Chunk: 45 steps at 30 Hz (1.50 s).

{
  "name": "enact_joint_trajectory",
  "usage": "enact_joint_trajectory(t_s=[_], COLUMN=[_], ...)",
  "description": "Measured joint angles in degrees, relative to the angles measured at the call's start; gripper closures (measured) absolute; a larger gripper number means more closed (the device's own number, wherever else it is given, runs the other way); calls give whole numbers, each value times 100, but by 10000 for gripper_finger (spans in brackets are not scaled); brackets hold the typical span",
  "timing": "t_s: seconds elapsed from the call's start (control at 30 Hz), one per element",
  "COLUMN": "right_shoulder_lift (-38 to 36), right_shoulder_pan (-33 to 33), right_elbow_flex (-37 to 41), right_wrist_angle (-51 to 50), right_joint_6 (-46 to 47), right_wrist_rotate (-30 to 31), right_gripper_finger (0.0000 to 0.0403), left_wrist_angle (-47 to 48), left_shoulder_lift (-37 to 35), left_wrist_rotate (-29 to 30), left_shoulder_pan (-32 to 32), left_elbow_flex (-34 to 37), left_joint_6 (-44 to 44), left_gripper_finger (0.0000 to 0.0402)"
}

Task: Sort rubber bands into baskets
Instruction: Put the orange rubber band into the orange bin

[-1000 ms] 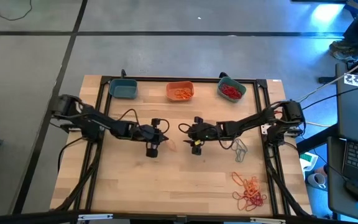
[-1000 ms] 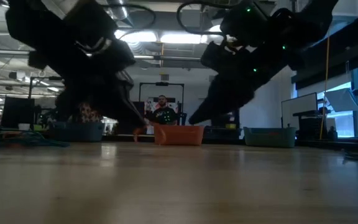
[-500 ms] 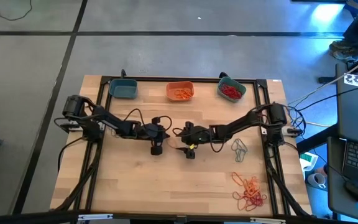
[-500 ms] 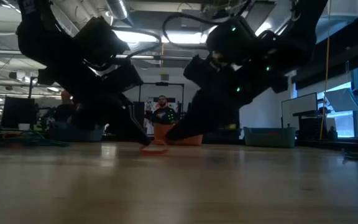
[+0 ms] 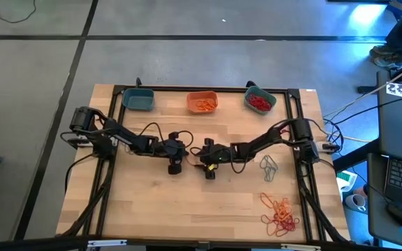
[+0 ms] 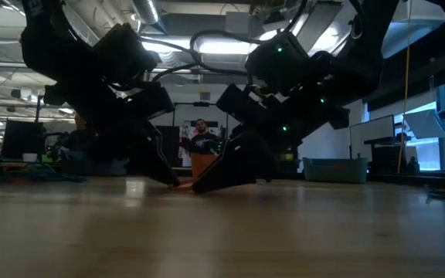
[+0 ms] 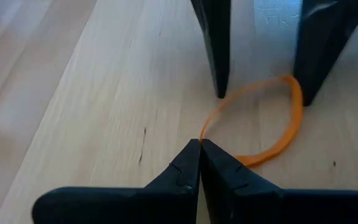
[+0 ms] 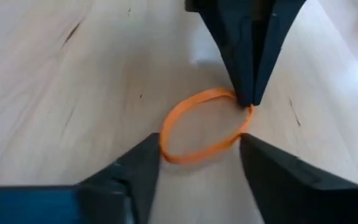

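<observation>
Both arms are stretched inward to frame centre, tips lowered to the table (image 5: pixel 187 202). The left gripper (image 7: pixel 200 144) is pinched shut on one edge of an orange rubber band (image 8: pixel 199 126) lying flat. The right gripper (image 8: pixel 199 144) is spread apart, its fingers straddling the band.

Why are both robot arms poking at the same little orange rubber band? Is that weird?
A bit odd, yes. The left pincer is shut on one end of the orange rubber band, and the right pincer stands open around the same band on the table. Nothing looks spilled or broken.
</observation>
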<state>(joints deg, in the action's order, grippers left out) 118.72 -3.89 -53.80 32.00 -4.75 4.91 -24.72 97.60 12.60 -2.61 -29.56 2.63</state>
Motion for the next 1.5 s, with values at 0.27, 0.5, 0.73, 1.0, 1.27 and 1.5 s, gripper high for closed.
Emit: enact_joint_trajectory(t_s=[0.27,0.5,0.73,1.0,1.27,1.5], right_shoulder_lift=[12,15,12,-40,-136,-184], right_shoulder_pan=[24,69,58,63,69,153], right_elbow_flex=[9,13,13,22,28,24], right_wrist_angle=[70,80,38,-45,-203,-317], right_joint_6=[-34,-315,-374,-234,-109,53], right_wrist_rotate=[-86,102,151,610,653,759], right_gripper_finger=[333,388,398,391,396,392], left_wrist_angle=[-33,-85,-154,671,484,-1021], left_shoulder_lift=[4,7,6,-765,-1724,-2074], left_wrist_rotate=[-4,-8,-11,-12,-28,-24], left_shoulder_pan=[0,12,-9,-40,-214,-217], left_elbow_flex=[2,4,4,22,718,1590], left_joint_6=[30,31,-34,-191,-330,-460], left_gripper_finger=[391,388,311,249,247,247])
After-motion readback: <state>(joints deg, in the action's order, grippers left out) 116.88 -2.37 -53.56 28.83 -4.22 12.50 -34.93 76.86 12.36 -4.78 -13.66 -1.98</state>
